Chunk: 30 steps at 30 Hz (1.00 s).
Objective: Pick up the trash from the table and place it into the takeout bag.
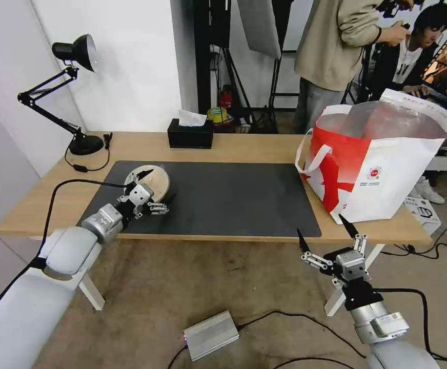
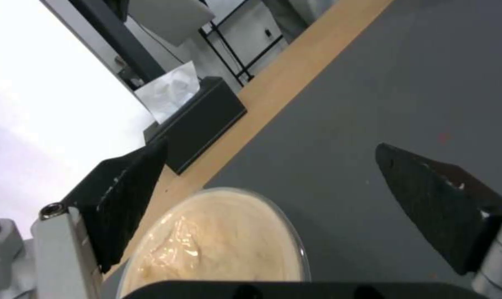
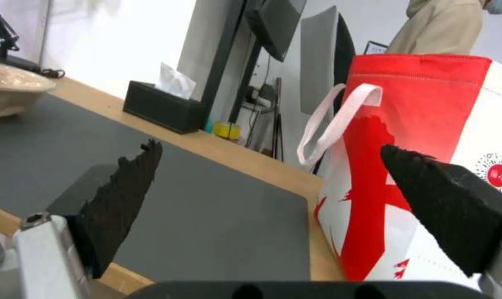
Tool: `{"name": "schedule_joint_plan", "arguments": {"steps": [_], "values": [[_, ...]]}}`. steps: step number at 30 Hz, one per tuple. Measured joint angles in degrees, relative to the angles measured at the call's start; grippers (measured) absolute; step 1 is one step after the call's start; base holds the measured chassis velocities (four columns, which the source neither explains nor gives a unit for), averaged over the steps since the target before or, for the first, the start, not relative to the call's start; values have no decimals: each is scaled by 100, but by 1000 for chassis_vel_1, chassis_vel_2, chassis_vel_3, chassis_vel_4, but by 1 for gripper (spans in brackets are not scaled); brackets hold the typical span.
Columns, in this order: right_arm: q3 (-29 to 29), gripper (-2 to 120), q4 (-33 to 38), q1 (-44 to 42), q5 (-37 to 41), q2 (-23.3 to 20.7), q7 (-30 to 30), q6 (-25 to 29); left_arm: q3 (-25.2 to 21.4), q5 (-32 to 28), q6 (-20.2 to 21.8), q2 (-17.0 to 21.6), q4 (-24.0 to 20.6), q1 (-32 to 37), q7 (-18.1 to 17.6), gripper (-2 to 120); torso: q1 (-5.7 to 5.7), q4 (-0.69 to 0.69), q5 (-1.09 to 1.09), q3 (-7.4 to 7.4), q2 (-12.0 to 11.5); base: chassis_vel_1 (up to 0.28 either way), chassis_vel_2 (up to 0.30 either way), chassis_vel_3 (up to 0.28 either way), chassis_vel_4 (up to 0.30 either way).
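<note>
Fingers spread: left gripper (image 1: 155, 186) astride beige bowl (image 1: 154, 177) | right gripper (image 1: 326, 229) spread; bag logo (image 1: 374, 173) unreadable

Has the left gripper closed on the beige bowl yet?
No, in the left wrist view the left gripper is open, its fingers spread wide on either side of the round beige lidded bowl without touching it.

Black desk lamp (image 1: 75, 56); black tissue box (image 1: 190, 134); silver box (image 1: 210, 334) on floor.

Bowl (image 1: 151, 180) left, takeout bag (image 1: 387, 169) right
</note>
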Motion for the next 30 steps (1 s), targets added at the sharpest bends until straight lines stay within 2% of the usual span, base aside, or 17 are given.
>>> {"name": "schedule_joint_plan", "arguments": {"steps": [30], "values": [[0,100,0,0,0,0,0,0,-6,321,-7,-127,466,8,90,100,-1,0,0,0,0,0,0,0,0]]}}
